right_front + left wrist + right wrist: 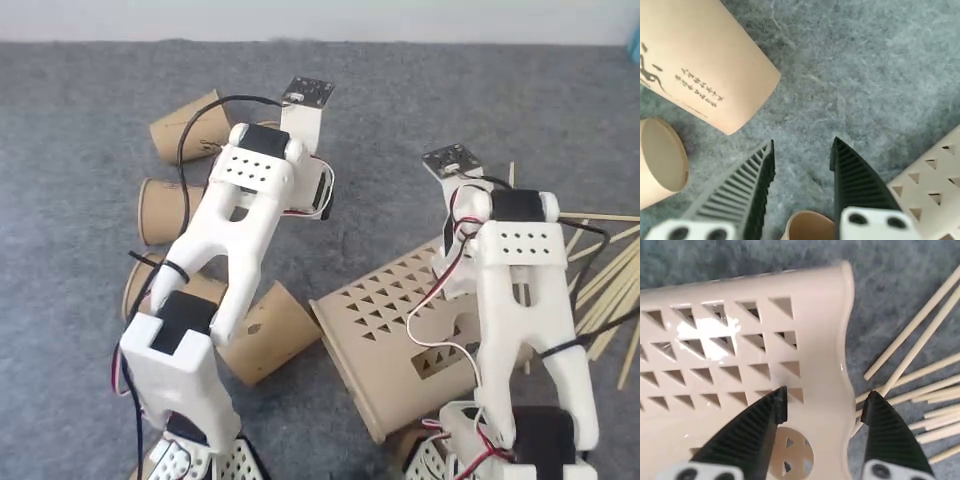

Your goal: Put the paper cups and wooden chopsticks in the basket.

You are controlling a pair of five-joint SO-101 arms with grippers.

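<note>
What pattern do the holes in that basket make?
Rows of triangles in the beige basket, clearest in the right wrist view.

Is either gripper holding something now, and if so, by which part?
Nothing is held. The left gripper is open over carpet; the right gripper is open above the rim of the basket.

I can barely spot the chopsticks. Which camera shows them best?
The right wrist view: the chopsticks lie close and distinct beside the basket. The high view shows them fanned out farther off, past the basket.

Bright, even, diffuse light — shadows soft, faint; glare patch on basket (707, 332) wall.
</note>
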